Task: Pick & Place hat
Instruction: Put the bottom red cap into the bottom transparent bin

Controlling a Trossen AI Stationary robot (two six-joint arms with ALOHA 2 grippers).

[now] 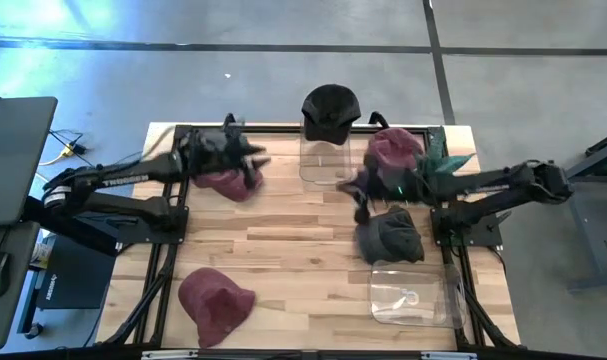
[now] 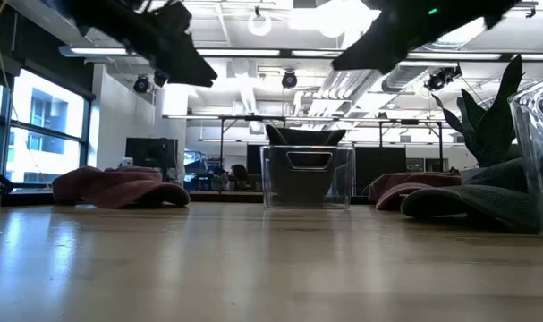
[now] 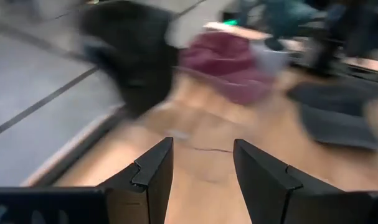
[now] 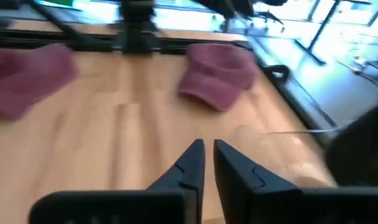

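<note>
Several hats lie on the wooden table. A black hat [image 1: 330, 110] sits on the top of a clear bin [image 1: 321, 162] at the far middle. One maroon hat [image 1: 228, 183] lies far left, another [image 1: 393, 150] far right, a third [image 1: 215, 300] near left. A dark grey hat [image 1: 388, 236] lies right of centre. My left gripper [image 3: 203, 158] hovers open and empty above the far-left maroon hat's right side. My right gripper [image 4: 207, 163] hangs in the air between the clear bin and the grey hat, shut with nothing between its fingers.
A second clear bin [image 1: 411, 292] stands at the near right corner. A green plant [image 1: 445, 158] stands at the far right. Black frame rails [image 1: 173, 215] run along the table's left and right sides. Bare wood [image 1: 303, 240] lies at the table's middle.
</note>
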